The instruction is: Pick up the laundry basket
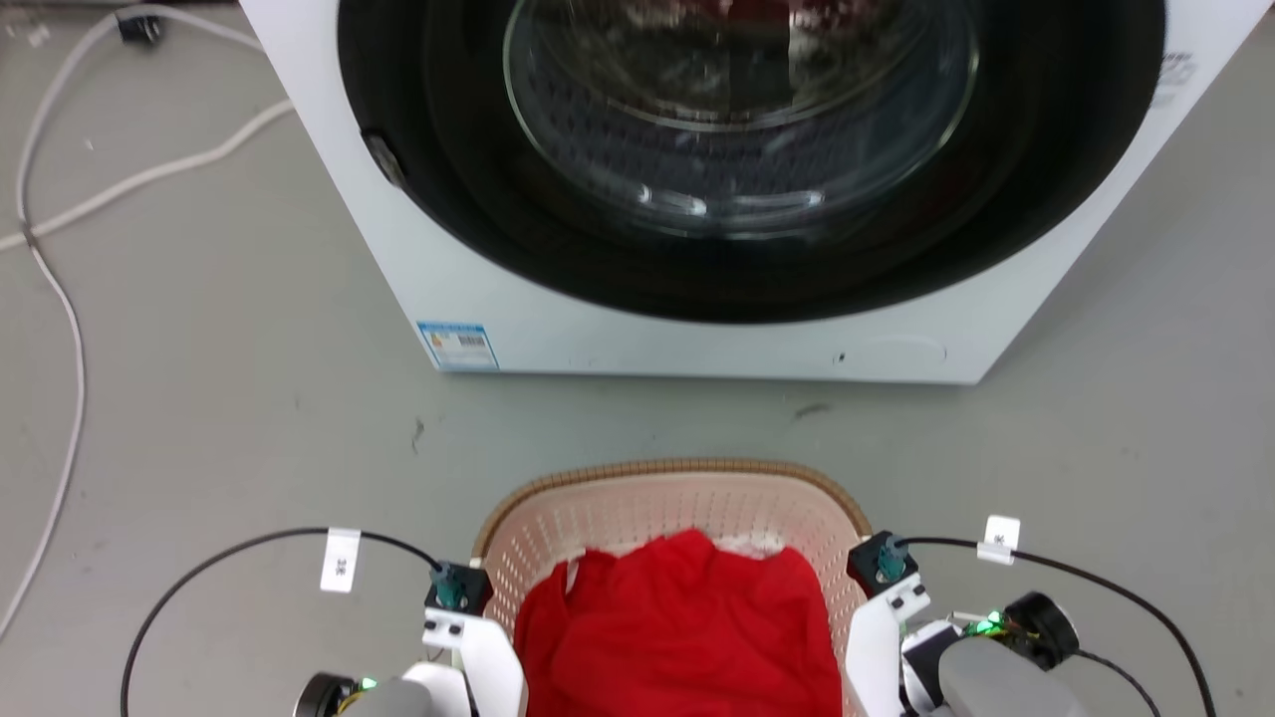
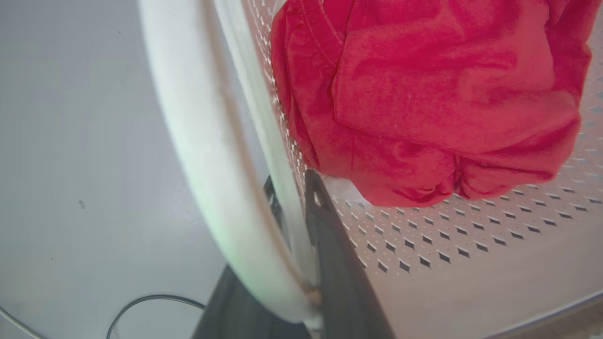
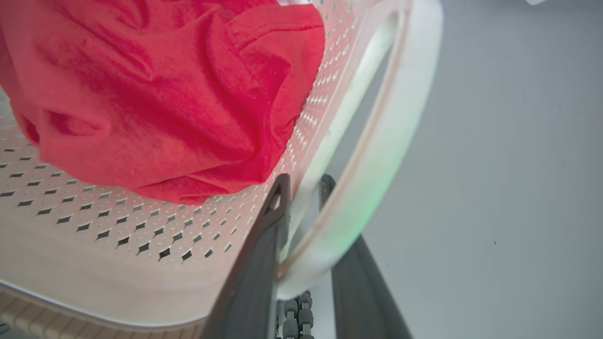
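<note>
Left gripper point(image 2: 293, 188), right gripper point(image 3: 305, 184): fingers of each clamped on a white side handle point(image 3: 377, 155) of the laundry basket point(image 1: 598, 518). Basket cream, perforated, brown woven-look rim, red cloth point(image 1: 677, 627) inside. Position: between the two grippers, near the front of the white washing machine point(image 1: 478, 289).

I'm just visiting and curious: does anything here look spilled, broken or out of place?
Nothing stands out. The red garment lies inside the laundry basket, nothing spilled; loose white cables trail on the floor at left.
</note>
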You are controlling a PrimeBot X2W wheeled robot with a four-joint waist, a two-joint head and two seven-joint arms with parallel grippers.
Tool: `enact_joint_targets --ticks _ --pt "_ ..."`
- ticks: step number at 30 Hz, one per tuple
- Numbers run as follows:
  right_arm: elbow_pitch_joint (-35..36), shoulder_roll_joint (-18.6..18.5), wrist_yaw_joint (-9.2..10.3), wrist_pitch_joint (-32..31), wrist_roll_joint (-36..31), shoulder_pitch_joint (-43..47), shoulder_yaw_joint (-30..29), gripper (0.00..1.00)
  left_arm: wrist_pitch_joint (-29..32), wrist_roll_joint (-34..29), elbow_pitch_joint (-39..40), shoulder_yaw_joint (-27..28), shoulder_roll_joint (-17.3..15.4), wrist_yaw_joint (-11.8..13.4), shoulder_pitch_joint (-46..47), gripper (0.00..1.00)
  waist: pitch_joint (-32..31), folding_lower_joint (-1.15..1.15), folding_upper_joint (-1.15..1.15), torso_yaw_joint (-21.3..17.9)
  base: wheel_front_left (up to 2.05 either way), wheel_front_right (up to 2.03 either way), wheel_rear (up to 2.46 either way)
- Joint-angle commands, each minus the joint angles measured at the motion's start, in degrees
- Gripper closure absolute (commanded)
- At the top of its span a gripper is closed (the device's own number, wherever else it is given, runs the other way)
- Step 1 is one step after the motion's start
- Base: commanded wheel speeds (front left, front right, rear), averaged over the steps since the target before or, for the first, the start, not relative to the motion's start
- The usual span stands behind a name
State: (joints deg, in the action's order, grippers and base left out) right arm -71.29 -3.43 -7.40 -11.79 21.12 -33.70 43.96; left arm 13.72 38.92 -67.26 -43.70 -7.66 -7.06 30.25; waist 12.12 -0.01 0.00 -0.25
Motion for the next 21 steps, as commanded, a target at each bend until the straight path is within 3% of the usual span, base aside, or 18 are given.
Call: enact_joint_targets --ticks 1,11,21 --pt "0.5 0.9 -0.16 -0.3 0.7 1.0 1.2 1.0 0.8 1.0 1.4 -1.2 1.0 -0.7 -1.1 1.0 -3.1 0.01 0.0 0.2 0.0 0.0 0.0" --pt "2.7 -0.7 -0.16 -4.8 7.6 4.8 8.5 1.0 5.0 7.4 3.8 -7.0 -0.8 -0.7 -5.1 1.0 -10.9 0.01 0.0 0.7 0.0 0.0 0.0" --pt "5.1 -2.4 -0.16 -8.1 14.0 5.6 15.1 1.0 6.5 12.0 4.9 -11.2 -2.0 -0.7 -5.5 1.0 -13.2 0.01 0.0 0.5 0.0 0.0 0.0"
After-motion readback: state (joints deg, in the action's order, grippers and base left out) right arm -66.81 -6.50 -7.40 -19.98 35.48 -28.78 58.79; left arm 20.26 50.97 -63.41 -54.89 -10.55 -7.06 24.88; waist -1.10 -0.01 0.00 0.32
